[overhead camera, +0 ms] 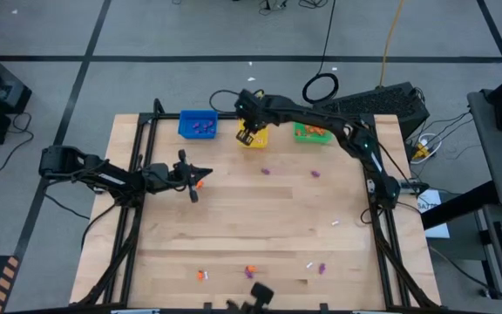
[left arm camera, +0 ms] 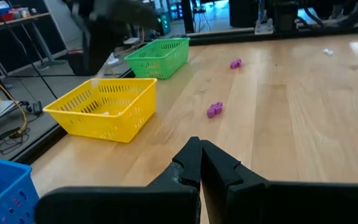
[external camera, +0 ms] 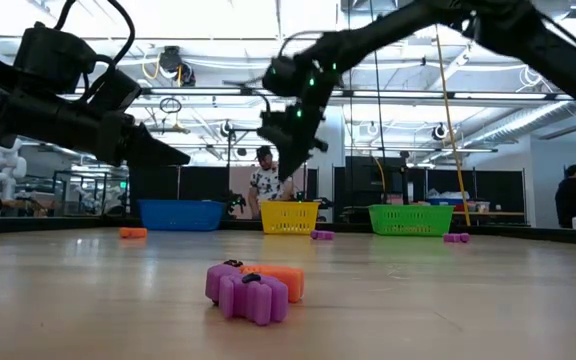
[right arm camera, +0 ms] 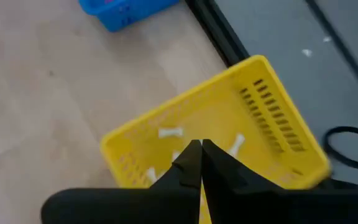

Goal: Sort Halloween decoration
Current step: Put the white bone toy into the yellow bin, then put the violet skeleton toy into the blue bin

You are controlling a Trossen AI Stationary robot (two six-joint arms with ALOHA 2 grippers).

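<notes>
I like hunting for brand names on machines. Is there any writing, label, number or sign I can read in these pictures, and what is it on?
None can be read.
The blue basket, yellow basket and green basket show no lettering.
Both arms are plain dark, with nothing readable on them.
Anything on the screens and gear in the room behind is too small to read.

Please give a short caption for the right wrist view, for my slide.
Right claw, shut, above the yellow basket holding white trinkets.

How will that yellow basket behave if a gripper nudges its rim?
The yellow basket looks like thin slotted plastic, so probably light and likely to slide on the smooth wooden table. It holds only a few small white pieces, so little weight anchors it. Low and wide, it seems unlikely to tip.
</notes>
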